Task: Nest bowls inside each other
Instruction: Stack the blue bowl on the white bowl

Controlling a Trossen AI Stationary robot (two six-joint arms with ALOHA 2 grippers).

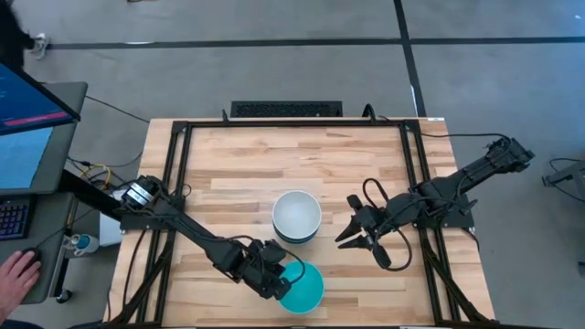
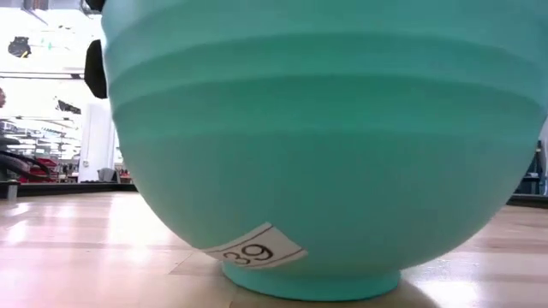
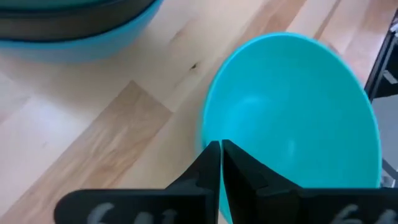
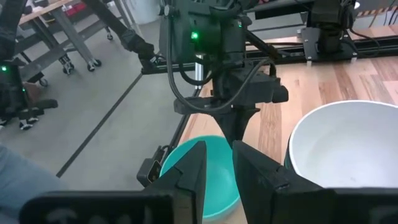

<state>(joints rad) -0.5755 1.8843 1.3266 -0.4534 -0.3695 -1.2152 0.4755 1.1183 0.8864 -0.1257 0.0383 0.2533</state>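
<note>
A teal-green bowl (image 1: 304, 287) stands near the table's near edge and fills the low view (image 2: 325, 145), where a label on it reads 39. My left gripper (image 1: 285, 274) is at the bowl's left rim, shut on it (image 3: 221, 144). A stack of bowls with the white one (image 1: 296, 215) on top stands at the table's middle. Below the white one I see a cyan-blue bowl (image 3: 81, 43) and a dark rim. My right gripper (image 1: 352, 234) waits open to the right of the stack (image 4: 217, 163). Which other bowls lie in the stack is hidden. My left gripper pinches the teal-green bowl's rim (image 3: 208, 127) on the side toward the table's left, one finger inside the bowl and one outside. The fingers come slanting down from the left. The bowl is upright with its foot (image 2: 308, 287) on the table.
Black frame rails (image 1: 172, 183) run along the table's left, right and far sides. A person's hand (image 1: 18, 274) and a monitor (image 1: 27, 100) are off the table's left edge. Bare wood (image 1: 238, 164) lies beyond the stack toward the far edge.
</note>
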